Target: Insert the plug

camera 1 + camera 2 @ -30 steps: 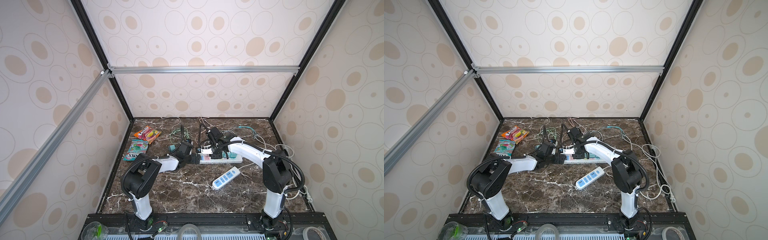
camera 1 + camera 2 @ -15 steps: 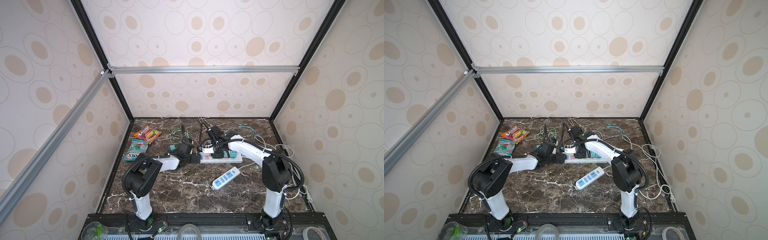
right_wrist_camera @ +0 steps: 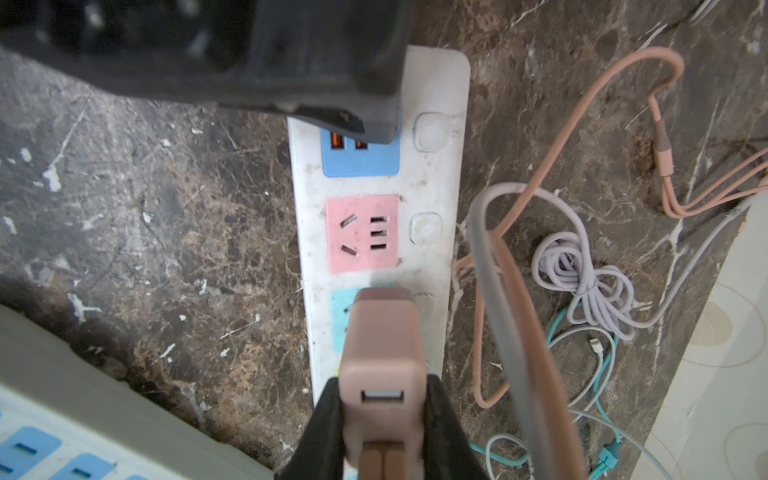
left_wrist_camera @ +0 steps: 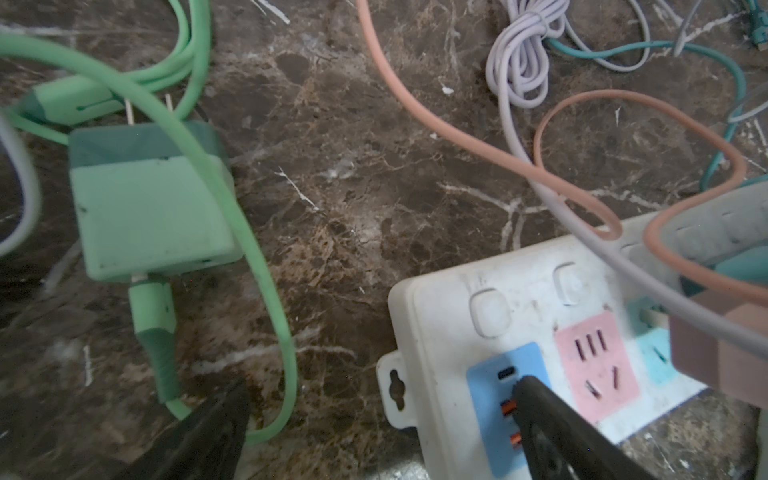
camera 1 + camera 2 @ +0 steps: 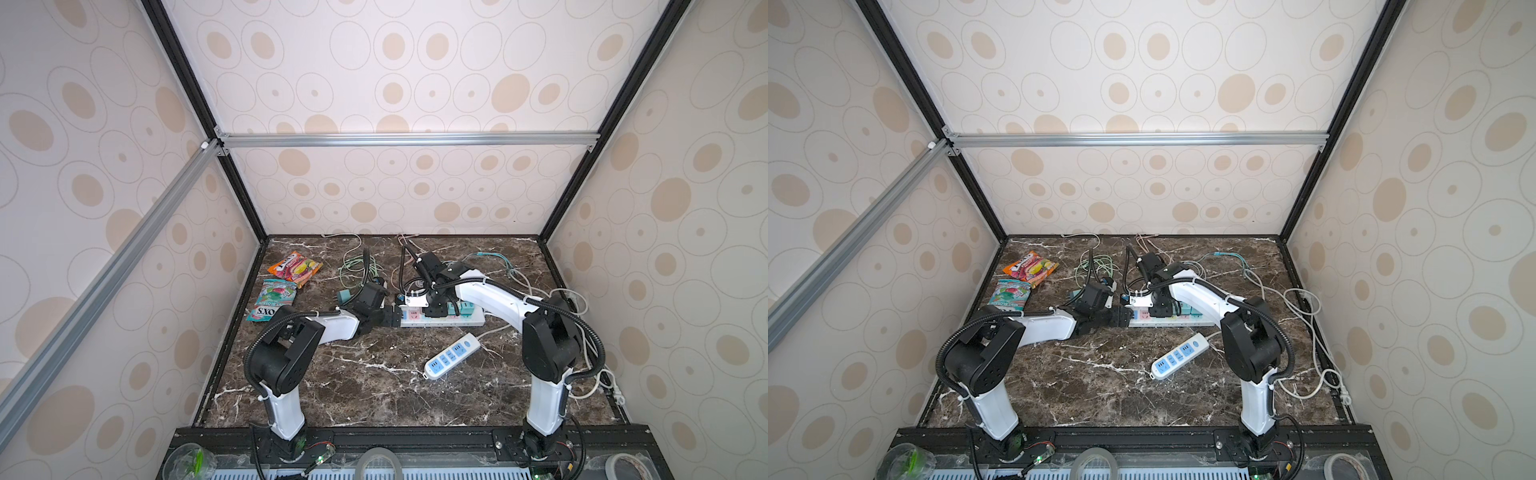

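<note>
Seating pink-brown block plug [image 3: 382, 332]: right tool [image 3: 383, 399] clamps it at white plastic strip [image 3: 440, 174], teal socket [image 3: 341, 318]. I'd push straight; left tool [image 4: 374, 395] gapes, empty.

The left arm [image 5: 336, 326] and the right arm [image 5: 494, 297] are built alike, with smooth white link shells between bulky matte-black joint housings [image 5: 286, 353]. Each rises from a white column on a black base at the near edge of the desk [image 5: 374, 390]. A black ribbed cable hose [image 5: 248, 361] loops along each arm, tied on with white bands. The left hand [image 4: 380, 386] and the right hand [image 3: 382, 399] have black, wedge-shaped fingers [image 4: 548, 424].
</note>
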Robot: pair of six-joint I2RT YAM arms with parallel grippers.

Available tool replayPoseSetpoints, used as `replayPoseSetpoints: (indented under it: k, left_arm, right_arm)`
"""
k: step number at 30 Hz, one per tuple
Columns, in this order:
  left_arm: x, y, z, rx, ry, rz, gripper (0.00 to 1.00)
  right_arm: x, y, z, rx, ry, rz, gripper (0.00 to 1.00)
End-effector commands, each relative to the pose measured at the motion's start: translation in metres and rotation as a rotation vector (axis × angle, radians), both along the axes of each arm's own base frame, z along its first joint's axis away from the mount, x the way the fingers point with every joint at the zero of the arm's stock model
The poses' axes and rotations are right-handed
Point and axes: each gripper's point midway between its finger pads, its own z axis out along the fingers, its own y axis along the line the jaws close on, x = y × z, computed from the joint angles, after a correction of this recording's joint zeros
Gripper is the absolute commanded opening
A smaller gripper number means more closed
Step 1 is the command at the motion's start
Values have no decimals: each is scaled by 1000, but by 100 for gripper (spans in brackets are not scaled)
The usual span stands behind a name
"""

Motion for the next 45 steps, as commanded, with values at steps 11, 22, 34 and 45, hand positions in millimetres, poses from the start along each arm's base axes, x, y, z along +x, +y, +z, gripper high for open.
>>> replayPoseSetpoints:
  k: [11, 22, 34, 45]
  left_arm:
    - [-7, 12, -21, 98, 59, 15, 98]
    - [-8, 11, -23, 111, 60, -8, 98]
    - [-13, 6, -27, 135, 60, -46, 98]
    - [-9, 2, -24, 153, 52, -51, 98]
  right_arm:
    - [-14, -12, -2, -4, 98, -12, 0]
    - [0, -20, -34, -56, 198, -91, 0]
    - [-19, -29, -95, -122, 363, -109, 0]
    - [-23, -20, -71, -70, 240, -113, 15]
